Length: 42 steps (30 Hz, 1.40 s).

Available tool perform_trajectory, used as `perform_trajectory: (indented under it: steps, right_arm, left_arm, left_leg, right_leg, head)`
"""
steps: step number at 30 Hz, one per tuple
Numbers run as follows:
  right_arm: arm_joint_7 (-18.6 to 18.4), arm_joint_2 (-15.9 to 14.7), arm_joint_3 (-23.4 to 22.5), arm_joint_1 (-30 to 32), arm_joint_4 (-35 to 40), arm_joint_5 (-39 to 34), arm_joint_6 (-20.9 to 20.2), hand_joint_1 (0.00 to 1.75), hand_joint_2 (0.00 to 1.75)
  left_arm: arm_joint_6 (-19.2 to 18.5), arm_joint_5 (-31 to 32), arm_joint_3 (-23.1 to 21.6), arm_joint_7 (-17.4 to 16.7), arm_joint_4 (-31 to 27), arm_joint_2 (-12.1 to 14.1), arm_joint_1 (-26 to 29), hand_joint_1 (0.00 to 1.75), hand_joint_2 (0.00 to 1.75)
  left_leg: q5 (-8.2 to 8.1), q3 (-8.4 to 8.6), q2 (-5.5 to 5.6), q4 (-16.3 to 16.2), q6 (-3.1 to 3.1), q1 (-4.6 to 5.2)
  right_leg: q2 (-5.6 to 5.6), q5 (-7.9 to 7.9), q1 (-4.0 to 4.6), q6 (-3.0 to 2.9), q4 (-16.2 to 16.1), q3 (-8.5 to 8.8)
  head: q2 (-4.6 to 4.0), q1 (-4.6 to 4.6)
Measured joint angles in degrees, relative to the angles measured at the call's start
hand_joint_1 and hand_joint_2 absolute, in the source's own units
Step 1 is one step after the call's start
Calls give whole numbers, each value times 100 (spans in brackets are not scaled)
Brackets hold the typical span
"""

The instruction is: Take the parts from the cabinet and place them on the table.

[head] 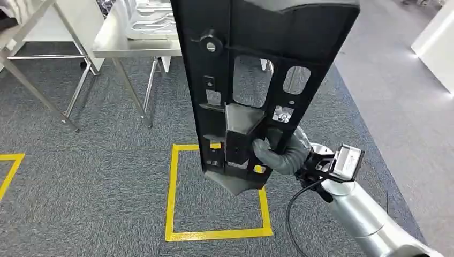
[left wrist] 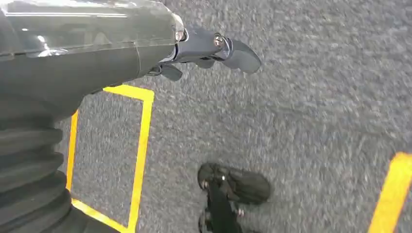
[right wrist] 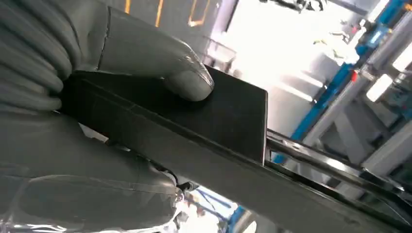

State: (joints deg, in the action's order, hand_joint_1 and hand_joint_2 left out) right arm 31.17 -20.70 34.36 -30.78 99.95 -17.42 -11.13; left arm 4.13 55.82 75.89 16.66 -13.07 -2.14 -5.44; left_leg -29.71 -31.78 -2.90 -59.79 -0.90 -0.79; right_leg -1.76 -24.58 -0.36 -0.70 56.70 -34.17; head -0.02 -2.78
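Right hand (head: 278, 155), grey and ribbed at the wrist, grasps one long black plastic part (head: 257, 69) near its lower end and holds it upright in front of the robot, above the carpet. Its fingers wrap a raised block on the part's face. The part is a flat panel with several cut-out openings, one round knob near its upper left, and a few small clips. It fills the middle of the head view and reaches up past the top edge. In the right wrist view the thick thumb (right wrist: 160, 63) presses flat on the black part (right wrist: 228, 116), with the rest of the hand curled under its edge.

Left hand (left wrist: 204, 46) hangs over the grey carpet (left wrist: 311, 107) with nothing in it; its dark fingers point outward, but whether they are spread or curled in I cannot tell.

One full square of yellow tape (head: 174, 198) lies on the carpet below the held part, and the corner of a second yellow outline (head: 10, 166) sits at the far left. Two steel tables (head: 128, 45) with thin legs stand at the upper left, one carrying white moulded trays (head: 152, 21).
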Motion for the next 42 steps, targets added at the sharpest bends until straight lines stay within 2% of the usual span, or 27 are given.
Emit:
perform_trajectory:
  steps: [1, 3, 4, 5, 6, 8, 10, 13, 15, 18, 19, 20, 21, 23, 24, 25, 26, 30, 31, 34, 35, 36, 38, 39, 40, 41, 42]
  right_arm:
    - [-2, -11, 11, -26, 0, 4, 42, 171, 175]
    - [0, -11, 53, -12, 2, 9, 92, 171, 175]
    - [0, -13, 65, -1, 2, 24, 95, 171, 175]
    - [0, -18, 77, 3, 2, 24, 108, 171, 175]
    - [0, -20, 83, 0, 2, 24, 114, 171, 175]
    - [2, -24, 92, -2, 2, 24, 121, 171, 175]
    - [9, -31, 98, -10, 2, 24, 123, 171, 175]
    - [13, -59, 127, -3, 4, 26, 125, 171, 175]
    - [22, -83, 140, -24, 6, 22, 132, 171, 175]
    - [50, -169, 144, -38, 11, -13, 160, 171, 175]
    - [55, -197, 146, -22, 13, -20, 162, 171, 175]
    - [61, -229, 146, -5, 17, -30, 171, 171, 175]
    - [70, -260, 146, 0, 28, -39, 182, 171, 175]
    - [79, -324, 146, 1, 72, -59, 219, 171, 175]
    - [85, -352, 146, 3, 94, -77, 230, 171, 175]
    - [94, -376, 146, 6, 98, -92, 241, 171, 175]
    - [99, -411, 146, 18, 113, -103, 247, 171, 175]
    - [123, -505, 140, 72, 162, -114, 252, 171, 175]
    - [134, -516, 140, 55, 175, -120, 248, 171, 175]
    - [131, -538, 140, 86, 177, -122, 239, 171, 175]
    - [131, -542, 140, 96, 177, -125, 237, 171, 175]
    - [131, -547, 142, 101, 177, -136, 234, 171, 175]
    - [140, -553, 142, 101, 177, -166, 217, 171, 175]
    - [149, -555, 142, 98, 177, -199, 199, 171, 175]
    - [157, -560, 142, 86, 175, -221, 186, 171, 175]
    - [164, -566, 142, 68, 175, -238, 174, 171, 175]
    - [166, -569, 142, 70, 175, -247, 167, 171, 175]
  left_arm:
    - [0, 7, -2, -4, 2, 0, 11, 0, 175]
    - [2, 7, -2, -2, 2, 7, 44, 0, 175]
    - [4, 7, -2, -2, 2, 9, 56, 0, 175]
    - [4, 7, -2, -2, 2, 9, 62, 0, 175]
    - [4, 9, -2, -2, 2, 9, 62, 0, 175]
    - [4, 9, -2, 0, 0, 9, 59, 0, 175]
    - [4, 9, -4, 0, 0, 26, 43, 0, 175]
    - [9, 9, -4, 0, 0, 31, 47, 0, 175]
    - [9, 9, -4, 17, 0, 28, 36, 0, 175]
    - [6, 15, -4, 26, 0, 28, 36, 0, 175]
    - [6, 20, -4, 26, 0, 31, 41, 0, 175]
    - [0, 26, -4, 26, 0, 31, 48, 0, 175]
    - [-2, 35, -4, 26, 0, 31, 51, 0, 175]
    - [-20, 42, -4, 33, 0, 28, 50, 0, 175]
    - [-22, 44, -4, 35, 0, 31, 48, 0, 175]
    - [-22, 44, -4, 39, 0, 31, 38, 0, 175]
    - [-22, 44, -4, 39, 0, 33, 38, 0, 175]
    - [-26, 42, -4, 37, 0, 35, 32, 0, 175]
    - [-26, 42, -4, 39, 0, 35, 20, 0, 175]
    - [-26, 37, -4, 37, 0, 52, 29, 0, 175]
    - [-26, 33, -4, 35, 0, 57, 45, 0, 175]
    - [-26, 20, -4, 33, 0, 57, 56, 0, 175]
    - [-24, 0, -4, 35, 0, 57, 51, 0, 175]
    - [-15, -13, -4, 42, 0, 61, 53, 0, 175]
    - [-15, -17, -4, 46, 0, 81, 43, 0, 175]
    - [-13, -28, -4, 57, 0, 79, 40, 0, 175]
    - [-11, -30, -4, 63, 0, 81, 54, 0, 175]
  left_leg:
    - [-210, -188, 130, -404, -2, -16]
    - [-594, -685, 243, -1380, -28, -25]
    - [-618, -861, 249, -1657, -35, -26]
    - [-482, -884, 249, -1603, -31, -26]
    - [-223, -761, 249, -1265, -15, -26]
    - [355, -308, 259, -232, 43, -23]
    - [336, -128, 293, 200, 122, 20]
    - [319, -128, 284, 227, 219, 36]
    - [335, -14, 280, 279, 275, -1]
    - [289, 27, 280, 277, 314, -1]
    - [272, 39, 280, 275, 306, -1]
    - [249, 69, 280, 274, 298, -3]
    - [213, 111, 281, 272, 284, -7]
    - [130, 230, 284, 269, 233, -18]
    - [85, 272, 280, 270, 197, -23]
    - [70, 275, 281, 261, 158, -12]
    - [44, 250, 272, 275, 109, -9]
    - [-26, 317, 248, 109, 16, -37]
    - [-136, 178, 254, -201, 5, -34]
    - [-648, -578, 257, -1402, -21, -37]
    - [-637, -714, 256, -1529, -17, -37]
    - [-472, -718, 257, -1384, -8, -37]
    - [153, -409, 257, -496, 66, -24]
    - [454, -237, 258, -13, 138, 12]
    - [331, -233, 254, 76, 179, 38]
    - [249, -222, 265, 171, 161, 58]
    - [363, -214, 268, 173, 183, 70]
  right_leg:
    - [16, -9, 5, -37, 1, 1]
    - [90, -28, 23, -65, 10, 15]
    - [129, -41, 34, -70, 18, 24]
    - [170, -59, 37, -68, 27, 40]
    - [204, -84, 38, -54, 39, 70]
    - [249, -145, 43, -31, 54, 159]
    - [287, -179, 67, 29, 87, 136]
    - [292, -123, 55, 147, 132, 138]
    - [250, -238, 26, 207, 319, 67]
    - [237, -780, -26, 293, 1538, -642]
    - [236, -839, -41, 324, 1803, -832]
    - [226, -755, -63, 349, 1836, -922]
    - [210, -531, -83, 350, 1585, -855]
    - [175, 115, -98, 315, 581, -430]
    - [150, 255, -93, 304, 201, -282]
    - [134, 23, -29, 274, 131, -292]
    - [135, 101, -17, 193, 160, -282]
    - [170, 72, -37, 50, 83, -124]
    - [172, 47, -32, 10, 82, -84]
    - [184, 0, 12, -60, 85, -68]
    - [202, -11, 26, -65, 86, -58]
    - [223, -27, 41, -66, 87, -38]
    - [240, -71, 72, -60, 89, 40]
    - [240, -95, 73, -52, 89, 68]
    - [235, -100, 89, -28, 97, 68]
    - [247, -97, 74, 4, 107, 20]
    - [250, -109, 65, 45, 106, 11]
  head:
    - [0, -2]
    - [0, -2]
    - [0, -2]
    - [0, -2]
    - [0, -2]
    - [0, -2]
    - [0, -2]
    - [0, -2]
    - [0, 0]
    - [0, 0]
    - [0, 0]
    - [0, 0]
    - [0, 0]
    - [0, 0]
    - [0, 0]
    - [0, 2]
    - [0, -2]
    - [0, 0]
    - [0, -2]
    - [0, -2]
    - [0, -2]
    - [0, -2]
    - [0, -2]
    - [0, 0]
    - [0, 0]
    - [0, -2]
    - [0, 0]
